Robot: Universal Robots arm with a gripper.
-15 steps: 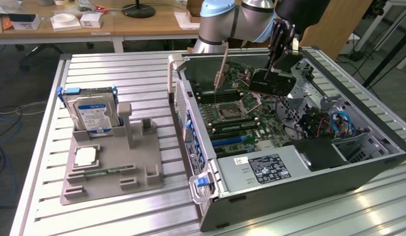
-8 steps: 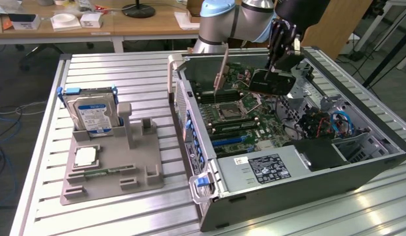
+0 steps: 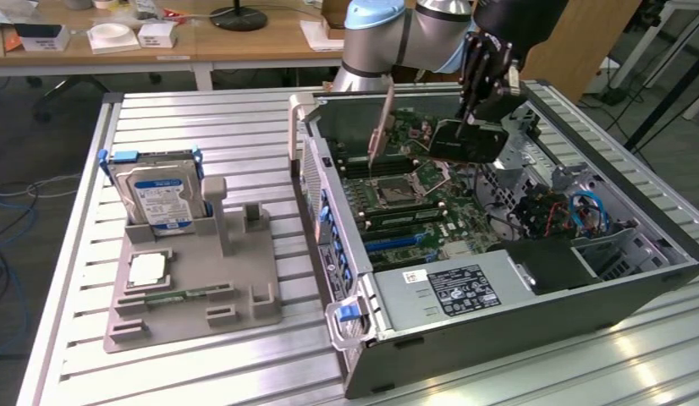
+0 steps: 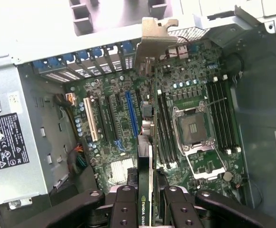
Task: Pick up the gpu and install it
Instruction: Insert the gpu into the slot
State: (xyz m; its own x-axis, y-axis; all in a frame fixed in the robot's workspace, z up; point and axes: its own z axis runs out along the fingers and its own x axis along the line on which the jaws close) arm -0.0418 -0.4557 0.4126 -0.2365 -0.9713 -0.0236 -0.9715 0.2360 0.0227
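Two black jaws of gripper [image 4: 145, 202] partly closed, clamped on gpu [image 4: 147, 156]: thin dark card edge-on, shiny silver bracket, above green motherboard [image 4: 114, 118] mid-frame, inside grey metal case [image 4: 263, 85].

Black gpu [image 3: 468, 142] with silver bracket [image 4: 158, 35]; green motherboard [image 4: 197, 78] with blue slot [image 4: 131, 114].

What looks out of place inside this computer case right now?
The CPU socket looks empty, with its retaining frame swung open. Otherwise nothing stands out; the gpu hangs edge-on in the gripper above the motherboard.
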